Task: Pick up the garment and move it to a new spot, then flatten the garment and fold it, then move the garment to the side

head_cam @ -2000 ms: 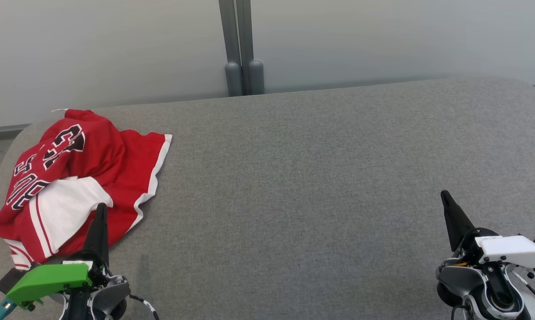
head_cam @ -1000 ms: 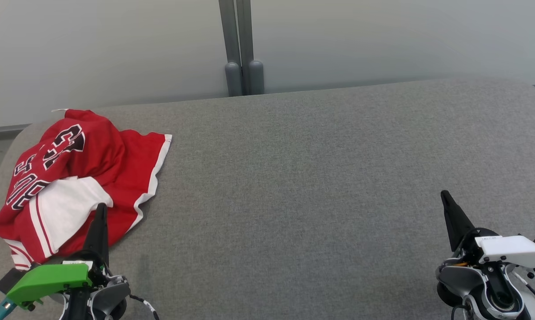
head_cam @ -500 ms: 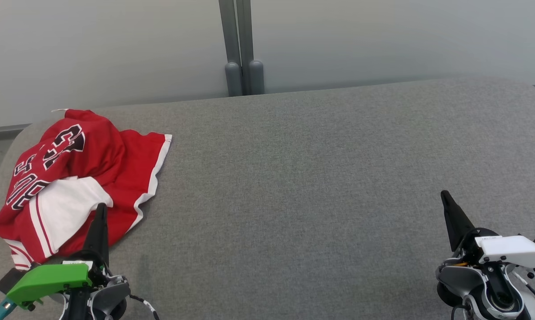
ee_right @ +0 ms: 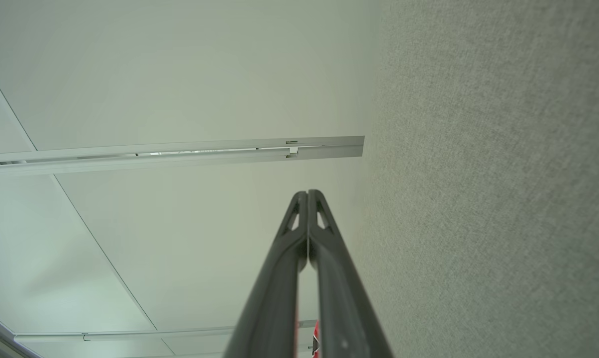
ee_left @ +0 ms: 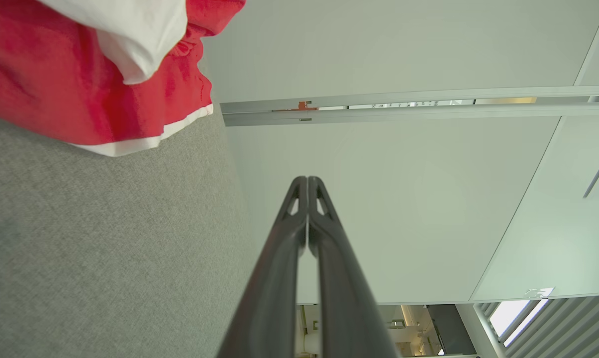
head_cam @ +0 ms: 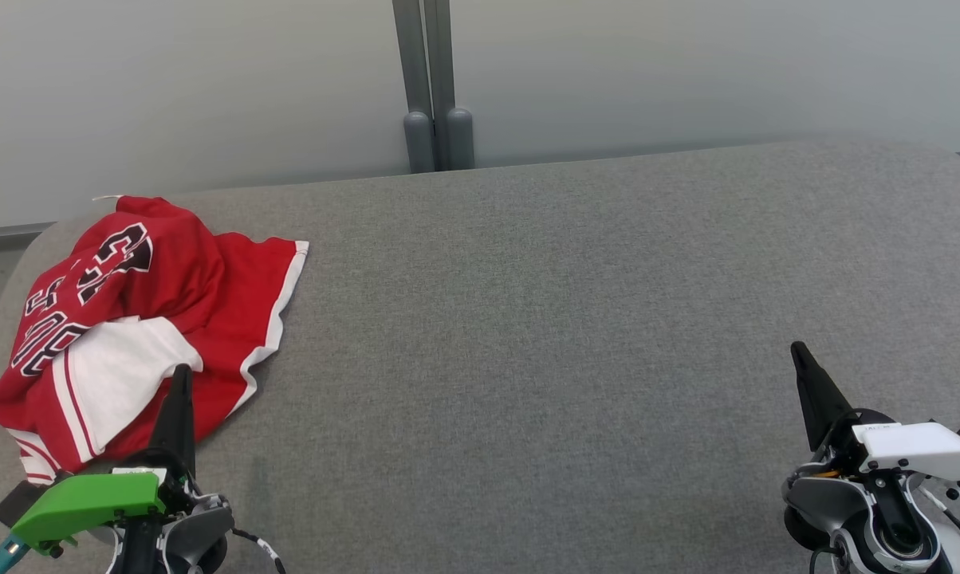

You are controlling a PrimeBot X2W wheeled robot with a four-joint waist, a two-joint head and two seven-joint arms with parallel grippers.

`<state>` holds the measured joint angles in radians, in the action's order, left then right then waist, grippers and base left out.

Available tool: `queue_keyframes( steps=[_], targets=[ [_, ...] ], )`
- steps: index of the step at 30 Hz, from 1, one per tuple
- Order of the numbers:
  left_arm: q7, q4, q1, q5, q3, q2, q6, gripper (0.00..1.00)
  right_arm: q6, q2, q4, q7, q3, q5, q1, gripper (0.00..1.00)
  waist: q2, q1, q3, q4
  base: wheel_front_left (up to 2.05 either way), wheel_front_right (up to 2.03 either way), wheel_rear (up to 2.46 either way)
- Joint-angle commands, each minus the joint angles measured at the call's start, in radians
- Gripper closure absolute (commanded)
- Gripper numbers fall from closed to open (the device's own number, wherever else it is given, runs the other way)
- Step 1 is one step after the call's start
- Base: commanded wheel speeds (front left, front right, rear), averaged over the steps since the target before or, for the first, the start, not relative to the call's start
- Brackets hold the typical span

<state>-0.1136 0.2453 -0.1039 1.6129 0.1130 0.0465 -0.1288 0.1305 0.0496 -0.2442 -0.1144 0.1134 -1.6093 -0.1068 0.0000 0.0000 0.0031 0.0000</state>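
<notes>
Stretching across the head view, the grey padded surface [head_cam: 576,319] carries the garment [head_cam: 153,303] at its left end, a crumpled red jersey with white trim and dark lettering. The heap runs longest on a diagonal, from the near left edge up toward the far side, and its white-trimmed hem [head_cam: 277,319] faces right, toward the middle of the surface. I judge the first step, picking it up, not yet begun. The left gripper [head_cam: 181,375] sits by the heap's near edge, its fingers pressed together on nothing. The right gripper [head_cam: 799,351], well apart at the right, is likewise closed and empty. The next move calls for the left gripper to part its jaws and pinch a fold, likely near the hem.
</notes>
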Motion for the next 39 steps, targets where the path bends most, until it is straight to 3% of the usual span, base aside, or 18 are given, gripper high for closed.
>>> queue_keyframes(
  steps=[1,10,11,25,39],
  targets=[
    [-0.003,-0.001,-0.012,0.000,0.003,0.008,-0.005,1.00,0.000,0.001,-0.002,-0.002,0.001,-0.007,-0.006,1.00,0.0000,0.0000,0.000,0.000,0.00,0.00,0.00],
    [-0.003,-0.001,-0.012,0.000,0.003,0.008,-0.005,1.00,0.000,0.001,-0.002,-0.002,0.001,-0.007,-0.006,1.00,0.0000,0.0000,0.000,0.000,0.00,0.00,0.00],
    [0.000,0.000,0.000,0.000,0.000,0.000,0.000,0.00,0.000,0.000,0.000,0.000,0.000,0.000,0.000,0.00,0.0000,0.0000,0.000,0.000,0.00,0.00,0.00],
    [0.052,0.013,0.041,-0.058,-0.036,-0.006,0.002,0.00,0.000,-0.001,0.007,0.052,-0.028,0.069,0.046,0.00,0.0000,0.0000,0.001,0.004,0.00,0.00,0.00],
    [0.115,-0.017,0.062,-0.314,-0.057,-0.004,0.014,0.00,0.000,0.021,0.091,0.115,-0.045,0.424,0.064,0.00,0.0000,0.0000,-0.002,0.009,0.00,0.00,0.00]
  ],
)
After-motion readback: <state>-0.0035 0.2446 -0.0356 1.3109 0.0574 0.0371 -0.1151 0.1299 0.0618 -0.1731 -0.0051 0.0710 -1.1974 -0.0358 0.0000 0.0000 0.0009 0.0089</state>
